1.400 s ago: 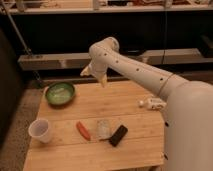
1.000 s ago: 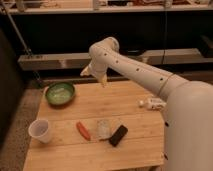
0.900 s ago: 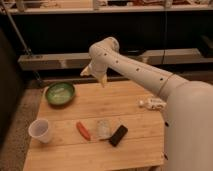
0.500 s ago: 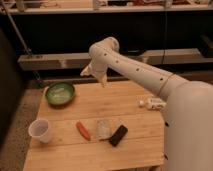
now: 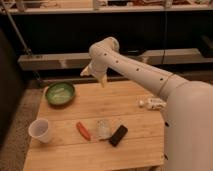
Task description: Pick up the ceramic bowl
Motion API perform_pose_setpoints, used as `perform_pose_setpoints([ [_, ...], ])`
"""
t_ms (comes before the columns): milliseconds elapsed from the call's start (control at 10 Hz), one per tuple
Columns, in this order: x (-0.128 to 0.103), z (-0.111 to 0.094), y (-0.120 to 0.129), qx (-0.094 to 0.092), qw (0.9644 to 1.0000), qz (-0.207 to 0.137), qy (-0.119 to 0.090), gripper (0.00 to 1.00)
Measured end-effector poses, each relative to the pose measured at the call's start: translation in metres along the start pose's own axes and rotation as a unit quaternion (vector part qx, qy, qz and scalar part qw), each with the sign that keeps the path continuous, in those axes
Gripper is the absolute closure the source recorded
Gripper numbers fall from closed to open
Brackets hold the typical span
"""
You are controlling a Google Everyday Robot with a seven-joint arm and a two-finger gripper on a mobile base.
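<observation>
The ceramic bowl (image 5: 60,93) is round, shallow and green with a paler inside. It sits on the wooden table (image 5: 135,102) at its far left corner. My gripper (image 5: 95,76) hangs at the end of the white arm above the table's far edge, right of the bowl and higher than it. It holds nothing that I can see.
A translucent white plastic cup (image 5: 40,130) stands at the table's front left. An orange carrot-like item (image 5: 83,130), a clear crumpled wrapper (image 5: 103,128) and a black block (image 5: 118,135) lie mid-front. A small white object (image 5: 151,103) lies at the right. A dark shelf runs behind.
The arm and gripper have barely moved, with no shift to either side. The things on the table are where they were.
</observation>
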Motion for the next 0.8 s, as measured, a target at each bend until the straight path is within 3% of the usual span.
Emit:
perform_pose_setpoints([
  [200,0.001,0.011,-0.005,0.016,0.9998,-0.011,0.005,0.20],
  [500,-0.004,0.051,-0.024,0.050,0.9978,-0.042,0.012,0.20],
  [800,-0.010,0.072,-0.037,0.068,0.9955,-0.065,0.014,0.20],
])
